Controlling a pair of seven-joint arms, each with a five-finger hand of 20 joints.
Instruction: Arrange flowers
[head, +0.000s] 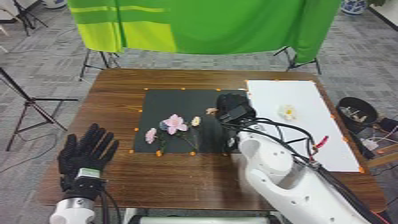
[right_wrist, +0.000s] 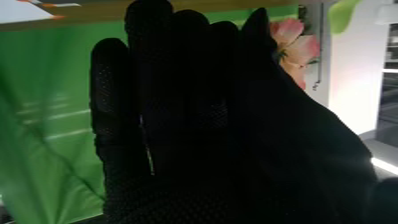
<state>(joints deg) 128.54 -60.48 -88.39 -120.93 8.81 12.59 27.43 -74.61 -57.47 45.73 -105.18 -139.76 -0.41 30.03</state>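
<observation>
Black-gloved, the right hand (head: 235, 108) near the head view's centre has its thumb against its fingers, apparently clamping the peach-pink petalled flower (head: 211, 111) beside it. The grip is hidden; a shallow pinch could let the bloom twist or drop, and a low sweep leftward could snag the large pink flower (head: 174, 123).

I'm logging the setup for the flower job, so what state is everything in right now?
Left hand: open, palm up
Right hand: at the dark mat's right edge
Large pink flower: in bloom, lying
Dark mat: flat
White sheet: flat
Pale flower: lying on the sheet
Green cloth: hanging
</observation>
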